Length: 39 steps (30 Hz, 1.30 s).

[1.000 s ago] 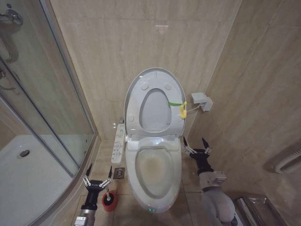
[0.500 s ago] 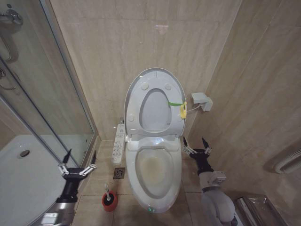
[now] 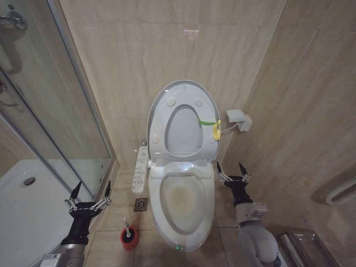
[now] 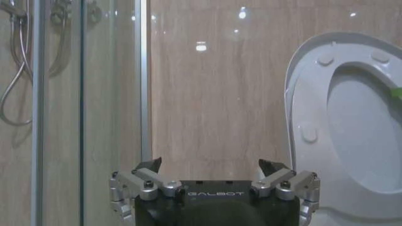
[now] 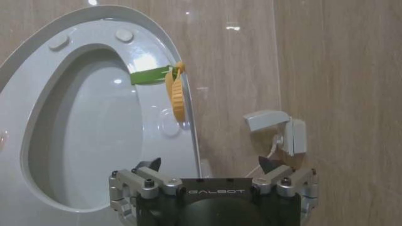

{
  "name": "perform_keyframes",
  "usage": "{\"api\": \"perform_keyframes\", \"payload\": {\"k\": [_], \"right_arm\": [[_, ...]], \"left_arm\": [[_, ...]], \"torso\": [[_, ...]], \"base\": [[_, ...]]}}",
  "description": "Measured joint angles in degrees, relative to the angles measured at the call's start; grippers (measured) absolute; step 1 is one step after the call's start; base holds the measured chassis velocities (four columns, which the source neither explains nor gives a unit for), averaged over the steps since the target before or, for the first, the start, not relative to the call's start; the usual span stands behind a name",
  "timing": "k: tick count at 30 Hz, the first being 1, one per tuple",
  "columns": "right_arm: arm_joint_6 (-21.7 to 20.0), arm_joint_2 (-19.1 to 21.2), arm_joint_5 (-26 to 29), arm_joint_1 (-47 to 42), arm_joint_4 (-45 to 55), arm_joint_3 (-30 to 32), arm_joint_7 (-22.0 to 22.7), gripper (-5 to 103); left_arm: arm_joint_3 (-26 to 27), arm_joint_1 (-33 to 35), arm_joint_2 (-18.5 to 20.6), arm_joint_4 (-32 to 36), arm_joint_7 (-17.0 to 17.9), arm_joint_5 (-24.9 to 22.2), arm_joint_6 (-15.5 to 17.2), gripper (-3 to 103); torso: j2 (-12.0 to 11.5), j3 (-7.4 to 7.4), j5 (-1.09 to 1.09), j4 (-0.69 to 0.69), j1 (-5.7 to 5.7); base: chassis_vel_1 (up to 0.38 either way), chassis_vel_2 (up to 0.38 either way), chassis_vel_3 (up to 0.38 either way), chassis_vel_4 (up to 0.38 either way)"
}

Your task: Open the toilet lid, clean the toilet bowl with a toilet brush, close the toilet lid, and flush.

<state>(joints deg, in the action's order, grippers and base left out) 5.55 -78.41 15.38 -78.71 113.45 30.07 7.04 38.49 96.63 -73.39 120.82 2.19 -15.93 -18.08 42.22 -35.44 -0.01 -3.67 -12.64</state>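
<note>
The toilet lid point(image 3: 183, 119) stands raised against the back wall, its underside facing me, with a yellow strap point(image 3: 216, 130) on its right edge. Below it the toilet bowl point(image 3: 181, 203) lies uncovered, showing yellowish stains. The toilet brush point(image 3: 126, 227) stands in its red cup point(image 3: 129, 237) on the floor left of the bowl. My left gripper point(image 3: 92, 189) hangs open and empty left of the brush, near the shower glass. My right gripper point(image 3: 229, 167) is open and empty right of the bowl. The wrist views show the left gripper point(image 4: 210, 165) and right gripper point(image 5: 210, 162) open, facing the lid point(image 4: 351, 132) point(image 5: 94, 117).
A curved glass shower enclosure point(image 3: 61, 122) and white shower tray point(image 3: 28, 206) fill the left side. A control panel point(image 3: 141, 169) sticks out on the toilet's left, above a floor drain point(image 3: 141, 204). A wall socket point(image 3: 238, 119) sits right of the lid; a steel bin point(image 3: 306, 247) stands at the lower right.
My left gripper has moved left, away from above the brush and towards the shower glass, uncovering the brush in its red cup. The right arm has not moved.
</note>
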Motion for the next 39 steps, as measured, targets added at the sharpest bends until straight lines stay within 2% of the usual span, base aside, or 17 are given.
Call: {"api": "perform_keyframes", "payload": {"k": [5,10,17,39], "right_arm": [[0.00,0.00,0.00,0.00,0.00,0.00,0.00,100],[0.00,0.00,0.00,0.00,0.00,0.00,0.00,100],[0.00,0.00,0.00,0.00,0.00,0.00,0.00,100],[0.00,0.00,0.00,0.00,0.00,0.00,0.00,100]], "left_arm": [[-0.26,0.02,-0.32,-0.62,-0.11,-0.25,2.18,100],[-0.97,-0.22,-0.62,-0.64,0.84,-0.13,2.83,100],[-1.12,-0.17,-0.48,-0.56,1.93,1.28,2.94,100],[-1.72,0.33,0.05,0.52,1.73,4.29,1.97,100]], "torso": [[0.00,0.00,0.01,0.00,0.00],[0.00,0.00,0.01,0.00,0.00],[0.00,0.00,0.01,0.00,0.00],[0.00,0.00,0.01,0.00,0.00]], "base": [[0.000,0.000,0.000,0.000],[0.000,0.000,0.000,0.000],[0.000,0.000,0.000,0.000],[0.000,0.000,0.000,0.000]]}}
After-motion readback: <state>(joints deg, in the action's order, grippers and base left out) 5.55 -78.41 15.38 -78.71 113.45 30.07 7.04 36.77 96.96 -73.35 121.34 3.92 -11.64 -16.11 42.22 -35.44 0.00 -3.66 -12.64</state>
